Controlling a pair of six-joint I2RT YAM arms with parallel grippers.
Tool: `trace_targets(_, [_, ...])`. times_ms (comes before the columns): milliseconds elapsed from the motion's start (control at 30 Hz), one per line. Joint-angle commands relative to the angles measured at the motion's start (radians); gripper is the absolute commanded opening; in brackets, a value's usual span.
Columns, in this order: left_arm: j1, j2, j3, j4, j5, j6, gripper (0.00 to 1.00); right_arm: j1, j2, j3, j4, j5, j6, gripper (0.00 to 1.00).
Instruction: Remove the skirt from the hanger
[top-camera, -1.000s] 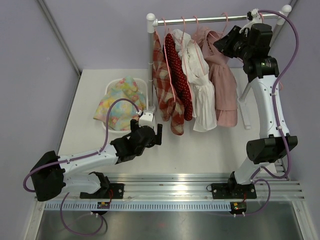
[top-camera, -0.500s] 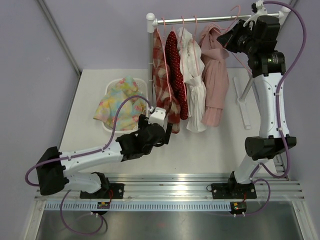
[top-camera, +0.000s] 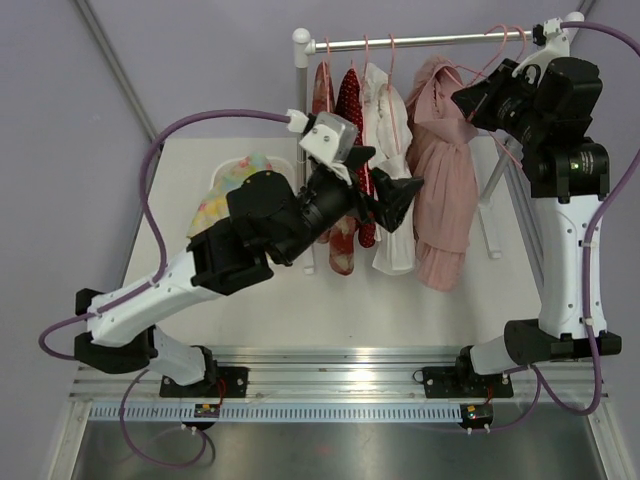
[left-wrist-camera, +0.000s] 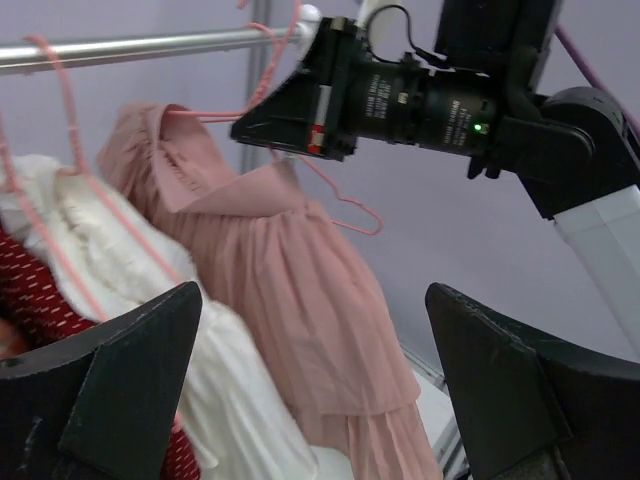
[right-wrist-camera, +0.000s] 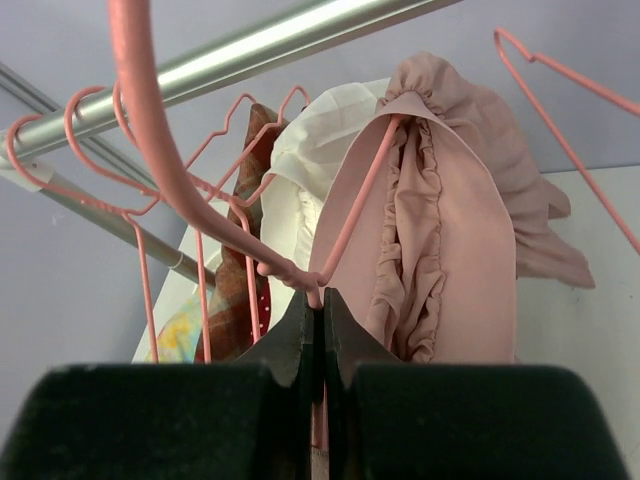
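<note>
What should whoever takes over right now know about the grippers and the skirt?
The right gripper is shut on the pink hanger, up by the rail.
The left gripper is open, facing the pink skirt, not touching it.
The skirt hangs on the hanger; whether the hook has cleared the rail is unclear.
Done: hanger gripped.
Left: grasp the skirt and pull it off.

overhead and close wrist views share the skirt (top-camera: 445, 200).
</note>
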Motion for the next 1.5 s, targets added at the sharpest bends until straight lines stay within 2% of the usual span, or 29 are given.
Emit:
trace_targets(0, [-0.003,0.128,0.006,-0.025,0.189,0.014,0.99,0.005,-0.055,-0.014,0.063,-0.011,0.027,0.0])
trace_targets(267, [-0.008,0.21,-0.047,0.036,0.275,-0.091,0.99,0.007,-0.058,0.066,-0.014,0.018,0.011,0.0])
trace_targets(467, [-0.022,0.228,-0.069,0.04,0.216,-0.091,0.97,0.007,-0.08,0.044,-0.007,0.017,0.014,0.0])
trace_targets(567, [-0.022,0.243,-0.067,0.05,0.173,-0.066,0.78,0.005,-0.091,0.012,0.001,0.017,0.011,0.0])
trace_targets(600, [-0.022,0.253,-0.055,0.05,0.159,-0.054,0.56,0.005,-0.094,0.005,0.004,0.017,0.011,0.0])
trace_targets(633, [-0.023,0.26,-0.048,0.049,0.156,-0.048,0.43,0.005,-0.101,-0.002,0.007,0.017,0.013,0.0])
trace_targets(700, [-0.023,0.27,-0.031,0.049,0.139,-0.051,0.05,0.007,-0.106,-0.025,0.018,0.021,0.016,0.0])
trace_targets(733, [-0.022,0.276,-0.032,0.049,0.133,-0.061,0.0,0.007,-0.112,-0.031,0.023,0.021,0.017,0.0])
trace_targets(867, [-0.043,0.253,-0.051,0.046,0.119,-0.091,0.0,0.007,-0.112,-0.049,0.03,0.029,0.016,0.0])
trace_targets(933, [-0.084,0.236,-0.044,0.011,0.038,-0.078,0.0,0.005,-0.112,-0.052,0.032,0.039,0.014,0.0])
trace_targets(1033, [-0.233,0.185,-0.051,-0.026,-0.097,-0.019,0.0,0.007,-0.104,-0.051,0.032,0.056,0.002,0.0])
trace_targets(1067, [-0.33,0.172,-0.055,-0.034,-0.137,0.0,0.0,0.007,-0.101,-0.046,0.029,0.062,-0.004,0.0])
trace_targets(1100, [-0.377,0.174,-0.051,-0.067,-0.199,0.023,0.0,0.005,-0.098,-0.045,0.027,0.067,-0.007,0.0])
trace_targets(1167, [-0.489,0.184,-0.031,-0.118,-0.273,0.02,0.0,0.005,-0.094,-0.043,0.03,0.072,-0.01,0.0])
trace_targets(1267, [-0.601,0.182,-0.044,-0.201,-0.341,-0.008,0.0,0.007,-0.095,-0.054,0.035,0.079,-0.013,0.0])
trace_targets(1367, [-0.655,0.165,-0.089,-0.244,-0.386,-0.06,0.0,0.008,-0.094,-0.055,0.032,0.09,-0.019,0.0])
trace_targets(1467, [-0.667,0.153,-0.167,-0.227,-0.358,-0.106,0.0,0.005,-0.101,-0.065,0.038,0.115,-0.019,0.0])
